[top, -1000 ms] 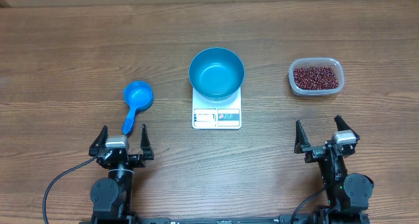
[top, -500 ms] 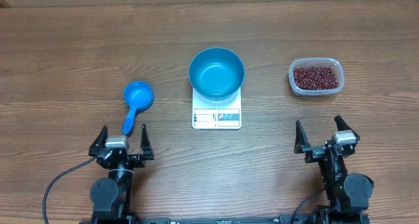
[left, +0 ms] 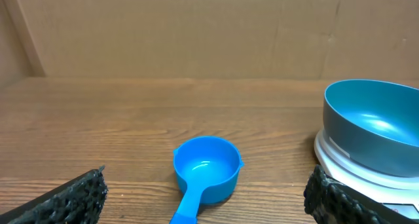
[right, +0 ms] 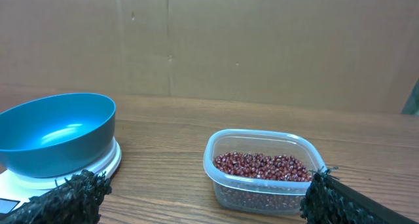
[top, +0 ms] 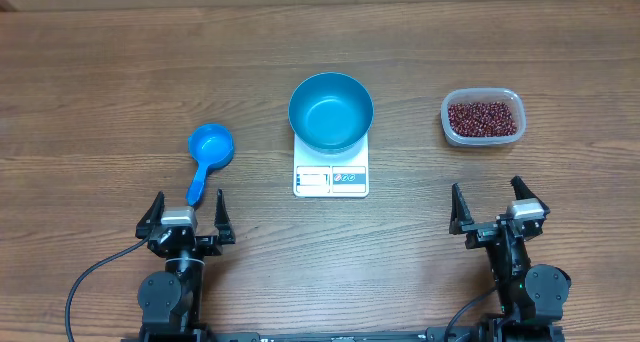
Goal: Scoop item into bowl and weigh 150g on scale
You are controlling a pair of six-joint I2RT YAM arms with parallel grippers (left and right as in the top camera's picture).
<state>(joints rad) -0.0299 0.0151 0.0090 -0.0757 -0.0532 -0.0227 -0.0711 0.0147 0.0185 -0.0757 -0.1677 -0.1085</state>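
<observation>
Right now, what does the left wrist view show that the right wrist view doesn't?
Only left wrist: the small blue plastic handled scoop, empty, lying on the wooden table. Only right wrist: the clear rectangular plastic tub holding small dark red-brown beans. Both: the round deep blue plastic bowl, empty, sitting on the flat white digital scale.
</observation>
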